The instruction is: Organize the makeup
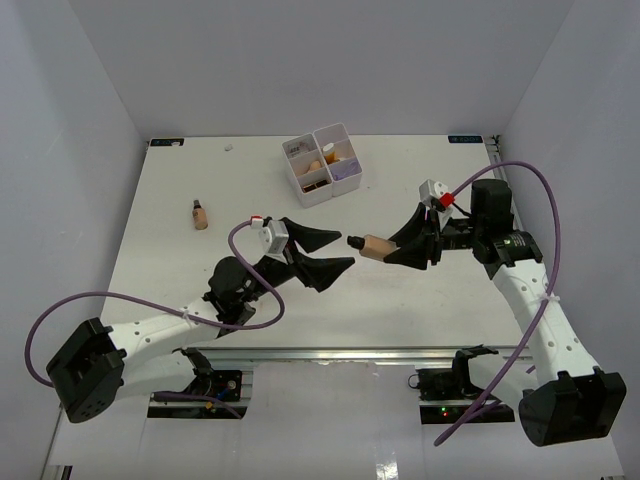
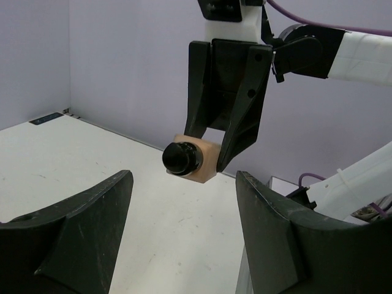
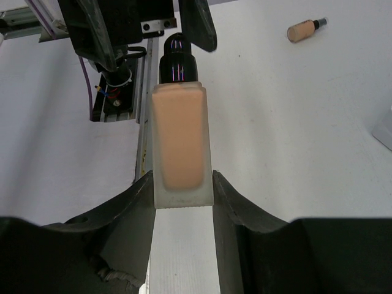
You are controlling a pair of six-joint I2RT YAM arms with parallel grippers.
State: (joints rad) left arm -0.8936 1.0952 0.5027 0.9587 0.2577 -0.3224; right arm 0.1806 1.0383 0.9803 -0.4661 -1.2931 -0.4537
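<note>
White table [image 1: 420, 300] fills the cell, with pale lilac walls [image 1: 300, 60] on three sides.

Above the table's middle, the bottle [image 1: 372, 246] is held clear of the surface, lying about level. It is a flat, rectangular bottle of frosted glass filled with tan, peach-toned liquid, and it has a round, glossy black cap [image 2: 182, 158]. In the right wrist view the bottle [image 3: 180, 141] runs straight out from the fingers, with its thick, clear base nearest the camera.

The right gripper [image 1: 395, 250] is clamped on the bottle's base end, one black finger pressed against each narrow side. The body and cap stick out past the fingertips, toward the left arm.

The left gripper [image 1: 345, 250] faces it, jaws spread wide and holding nothing. In the top view, the cap lies just off the left fingertips and does not touch them. In the left wrist view, the cap points at the camera above the gap between the two fingers [image 2: 92, 220].

Well to the left, a small bottle [image 1: 200, 214] lies on its side on the table, also tan with a dark top.

Near the far edge stands a white box [image 1: 318, 197] with five compartments. It holds small tan and dark items, too small to name.
</note>
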